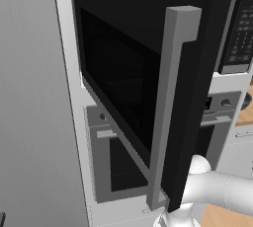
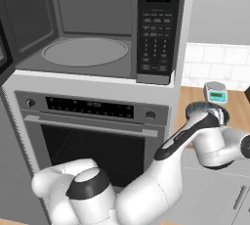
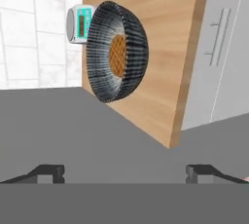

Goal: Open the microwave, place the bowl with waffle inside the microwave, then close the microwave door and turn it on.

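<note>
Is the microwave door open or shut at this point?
Open. The microwave door is swung out toward the camera, and the right base view looks straight into the microwave cavity with its turntable.

- Light is even and flat across all three views, with no visible lamp and no harsh glare.
- The microwave door (image 1: pixel 148 83) reads very dark, its window nearly black with only a faint sheen.
- The microwave (image 2: pixel 93 28) cavity is softly lit, dimmer toward its back corners.
- The bowl (image 3: pixel 116 51) shows a shaded inside and almost no cast shadow on the wooden counter (image 3: pixel 160 33).
- Edges look sharp, with slight jagged stepping and no blur.
</note>
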